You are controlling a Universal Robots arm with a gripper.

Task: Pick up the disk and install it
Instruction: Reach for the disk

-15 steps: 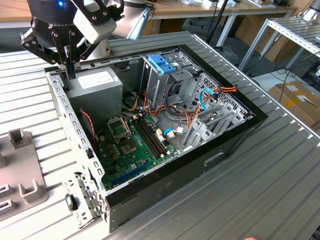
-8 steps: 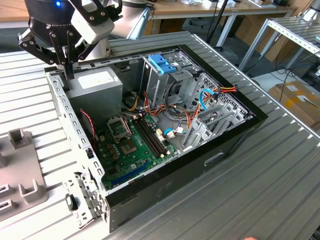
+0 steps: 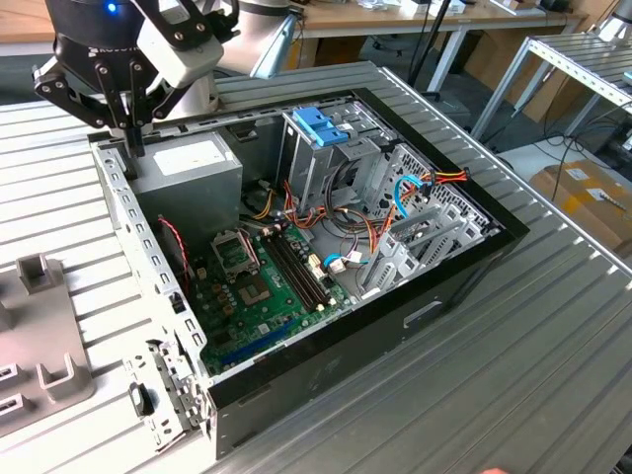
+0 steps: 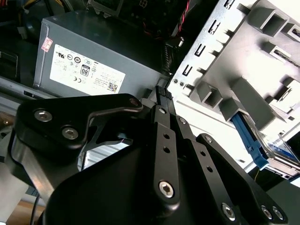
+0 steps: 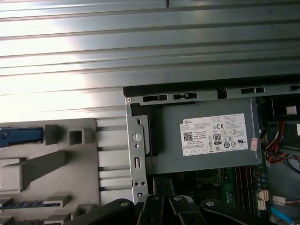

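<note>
Over the back corner of the open computer case [image 3: 434, 308], at the exterior view's left: entry for this moment.

Item 1, claw [image 3: 130, 138]: mine, hanging just above the case rim, beside the power box [image 3: 188, 170]. Fingers [image 4: 165, 123] pressed together tip to tip, nothing betw. them. Empty.

Item 2, disk [image 4: 276, 152]: not w/ me. Lies in the grey rack [image 4: 262, 56] on the table [image 3: 513, 395], outside the case, w/ a blue rail [image 4: 249, 139] along its edge. Second wrist view has it apart from my claw. Not picked, not installed.

Item 3, case innards: circuit board [image 3: 259, 286], metal cage [image 3: 321, 126] w/ blue top, loose wires [image 3: 427, 184] in orange, red & blue strung across the far end.

Risks, my reckoning:
- A clenched claw can't take the disk. Going down on it like this = a knock on the label face, poss. a scratch or a shove out of its slot.
- Rack posts stand near the disk; a finger could catch one & skew the grip.
- A grip on the plastic rail alone, not the body, prob. lets the disk tilt or drop.
- Case rim & power box sit right under me; a low sideways sweep would hit sheet metal.
- Wires by the cage could snag the disk or get pinched; a crooked entry would jam the rails.
</note>
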